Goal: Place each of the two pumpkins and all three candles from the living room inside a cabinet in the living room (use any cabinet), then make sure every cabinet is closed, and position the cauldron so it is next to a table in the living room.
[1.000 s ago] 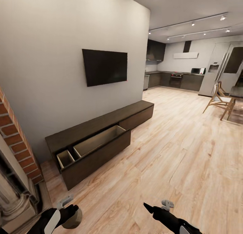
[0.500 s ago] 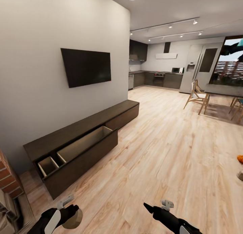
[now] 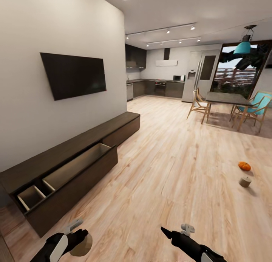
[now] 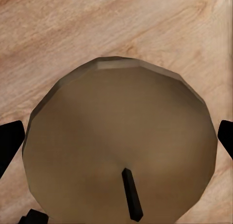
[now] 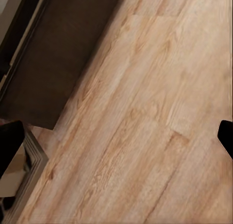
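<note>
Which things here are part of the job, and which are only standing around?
Job:
candle, in left gripper
pumpkin, on floor
second candle, beside pumpkin
cabinet, one drawer open

Only around:
TV
dining table
chairs
right gripper, empty

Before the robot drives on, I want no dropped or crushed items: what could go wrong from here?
1. The left gripper holds the squat tan wax candle by its sides alone; a jolt might shake it loose.
2. The small orange pumpkin and a second beige candle lie on the pale wood floor, where the base could run over them.
3. The dark-brown cabinet's pulled-out drawer juts into the path.
</note>
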